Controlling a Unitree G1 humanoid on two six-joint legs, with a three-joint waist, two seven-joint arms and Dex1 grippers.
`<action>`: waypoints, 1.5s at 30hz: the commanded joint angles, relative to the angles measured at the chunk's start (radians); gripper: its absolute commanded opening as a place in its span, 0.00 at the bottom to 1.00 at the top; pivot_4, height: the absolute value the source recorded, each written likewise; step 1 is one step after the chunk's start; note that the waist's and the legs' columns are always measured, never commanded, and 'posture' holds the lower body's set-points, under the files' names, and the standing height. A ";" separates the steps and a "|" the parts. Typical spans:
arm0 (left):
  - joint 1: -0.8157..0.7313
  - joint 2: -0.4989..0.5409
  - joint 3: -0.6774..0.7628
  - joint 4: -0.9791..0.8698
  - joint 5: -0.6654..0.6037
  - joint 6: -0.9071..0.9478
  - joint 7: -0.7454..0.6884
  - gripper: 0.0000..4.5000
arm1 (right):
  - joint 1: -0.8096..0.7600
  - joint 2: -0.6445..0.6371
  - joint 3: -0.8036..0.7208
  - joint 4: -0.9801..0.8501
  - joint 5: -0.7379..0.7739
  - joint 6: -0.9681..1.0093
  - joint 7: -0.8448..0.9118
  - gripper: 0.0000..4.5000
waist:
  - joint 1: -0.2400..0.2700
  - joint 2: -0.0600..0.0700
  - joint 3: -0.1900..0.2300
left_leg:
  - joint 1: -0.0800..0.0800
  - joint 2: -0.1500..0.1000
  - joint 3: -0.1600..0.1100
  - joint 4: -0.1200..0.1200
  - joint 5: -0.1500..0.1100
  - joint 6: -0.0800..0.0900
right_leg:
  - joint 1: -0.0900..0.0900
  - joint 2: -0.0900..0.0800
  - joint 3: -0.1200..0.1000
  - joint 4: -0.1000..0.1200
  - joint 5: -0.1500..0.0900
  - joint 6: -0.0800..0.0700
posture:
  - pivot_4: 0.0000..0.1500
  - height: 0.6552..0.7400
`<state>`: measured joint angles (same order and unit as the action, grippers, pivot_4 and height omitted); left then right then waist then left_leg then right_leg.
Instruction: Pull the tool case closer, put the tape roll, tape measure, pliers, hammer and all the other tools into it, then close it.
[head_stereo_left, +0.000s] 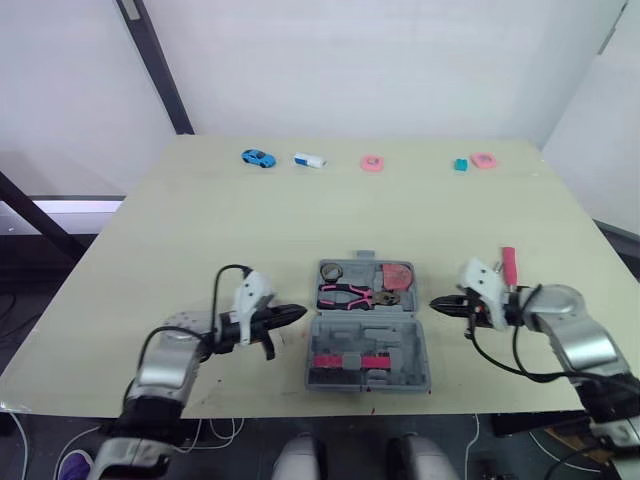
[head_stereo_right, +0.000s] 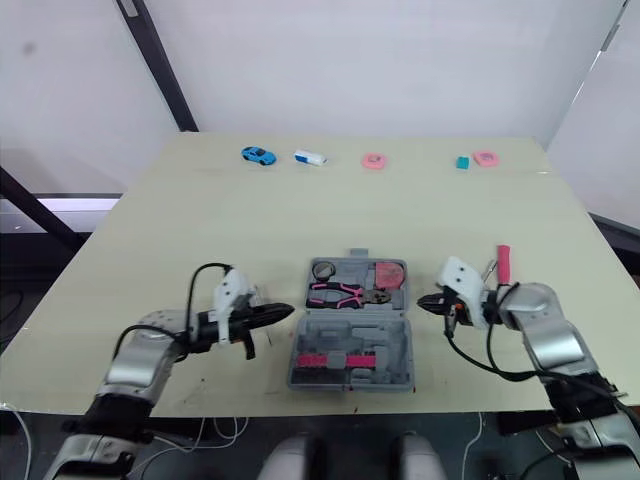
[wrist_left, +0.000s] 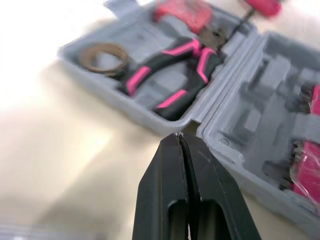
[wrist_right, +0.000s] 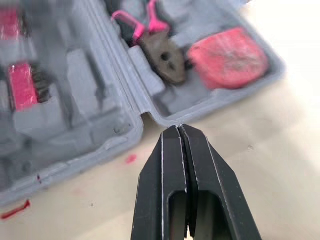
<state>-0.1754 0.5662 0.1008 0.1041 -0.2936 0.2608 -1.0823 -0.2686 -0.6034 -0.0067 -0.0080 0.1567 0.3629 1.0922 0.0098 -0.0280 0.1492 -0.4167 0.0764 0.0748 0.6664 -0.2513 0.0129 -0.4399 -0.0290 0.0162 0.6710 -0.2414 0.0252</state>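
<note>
Judging from the pink-handled tool lying just beside the right gripper, on its side away from the open tool case, fetch that next: spread the pressed-together fingers first, then grip mid-handle. The left gripper, likewise pressed together, flanks the case opposite

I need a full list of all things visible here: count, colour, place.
table: 1, beige, under everything
tool case: 1, grey, open, front centre
tape roll: 1, brownish, case's far half
pliers: 1, pink-black, far half
tape measure: 1, pink-red, far half
pink tools: 2, near half
screwdriver: 1, pink handle, table right of case
toy car: 1, blue, far edge
small items: 4, white, pink, teal, pink, far edge
left gripper: 1, black, left of case
right gripper: 1, black, right of case
</note>
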 joint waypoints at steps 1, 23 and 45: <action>0.103 0.013 0.146 -0.116 -0.153 0.038 0.004 0.07 | 0.098 -0.004 -0.151 -0.088 0.142 -0.082 0.011 0.05 | -0.002 0.000 0.000 | 0.000 0.000 0.000 0.000 0.000 0.000 | 0.000 0.000 0.000 -0.001 0.000 0.000 | 1.00 1.00; 0.512 0.012 0.411 -0.148 -0.320 -0.010 0.006 0.99 | 0.662 -0.061 -0.560 -0.132 0.328 -0.245 0.027 1.00 | 0.002 0.003 0.003 | 0.004 0.000 -0.002 0.001 0.000 0.000 | 0.008 -0.004 -0.003 -0.009 -0.003 0.003 | 1.00 1.00; 0.296 -0.028 0.238 -0.523 -0.280 0.338 0.550 0.99 | 0.396 -0.068 -0.309 -0.269 0.357 -0.153 -0.068 1.00 | 0.004 0.003 0.003 | 0.004 -0.001 -0.003 0.002 0.000 0.000 | 0.009 -0.002 -0.002 -0.008 0.000 -0.001 | 1.00 1.00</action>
<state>0.1355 0.5607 0.3499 -0.3491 -0.5906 0.5721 -0.6257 0.1511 -0.6637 -0.3130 -0.2219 0.4844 0.2004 1.0318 0.0138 -0.0248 0.1519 -0.4130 0.0752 0.0723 0.6684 -0.2514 0.0129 -0.4311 -0.0308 0.0145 0.6631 -0.2413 0.0252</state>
